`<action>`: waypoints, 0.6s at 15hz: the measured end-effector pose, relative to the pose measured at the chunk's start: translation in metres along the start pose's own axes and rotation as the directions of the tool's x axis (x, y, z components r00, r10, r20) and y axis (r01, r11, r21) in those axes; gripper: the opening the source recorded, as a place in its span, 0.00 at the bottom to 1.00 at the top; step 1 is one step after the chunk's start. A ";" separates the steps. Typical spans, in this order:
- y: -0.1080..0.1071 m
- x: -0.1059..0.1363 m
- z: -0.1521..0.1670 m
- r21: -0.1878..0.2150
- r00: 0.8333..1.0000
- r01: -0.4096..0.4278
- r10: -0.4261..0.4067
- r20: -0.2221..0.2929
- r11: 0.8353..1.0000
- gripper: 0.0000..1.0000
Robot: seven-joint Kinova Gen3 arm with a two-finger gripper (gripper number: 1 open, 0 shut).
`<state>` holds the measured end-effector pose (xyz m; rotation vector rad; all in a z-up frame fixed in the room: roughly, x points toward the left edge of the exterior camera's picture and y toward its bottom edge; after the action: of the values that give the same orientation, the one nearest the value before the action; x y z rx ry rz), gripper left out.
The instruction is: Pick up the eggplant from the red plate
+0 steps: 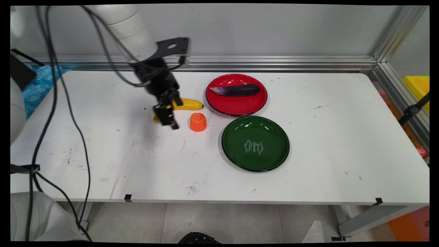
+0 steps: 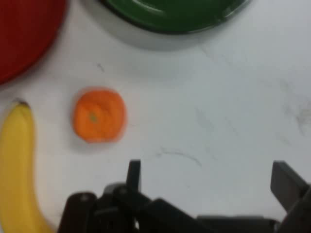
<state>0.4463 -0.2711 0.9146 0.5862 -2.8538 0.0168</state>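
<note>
1. The jaws (image 1: 168, 116) hang left of centre in the main view, spread wide and holding nothing.
2. Just behind them lies a banana (image 1: 187, 104); an orange carrot stub (image 1: 198, 122) stands close to their right.
3. Further right on the desk (image 1: 325, 137), an eggplant (image 1: 236, 90) lies on a red plate (image 1: 236, 106), with a green plate (image 1: 255, 143) below it.

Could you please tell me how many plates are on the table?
2. The red plate sits toward the table's far side with an eggplant lying on it; the empty green plate sits just in front of it, nearer the camera. None appears hidden.
</note>
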 end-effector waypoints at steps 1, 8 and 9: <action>-0.011 0.009 0.005 0.016 1.000 0.004 -0.004 -0.014 1.000 1.00; -0.066 0.052 0.032 0.086 0.996 0.000 0.007 -0.083 0.996 1.00; -0.076 0.059 0.036 0.099 0.995 -0.004 0.013 -0.095 0.995 1.00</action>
<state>0.4153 -0.3662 0.8896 0.5766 -2.7753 0.1836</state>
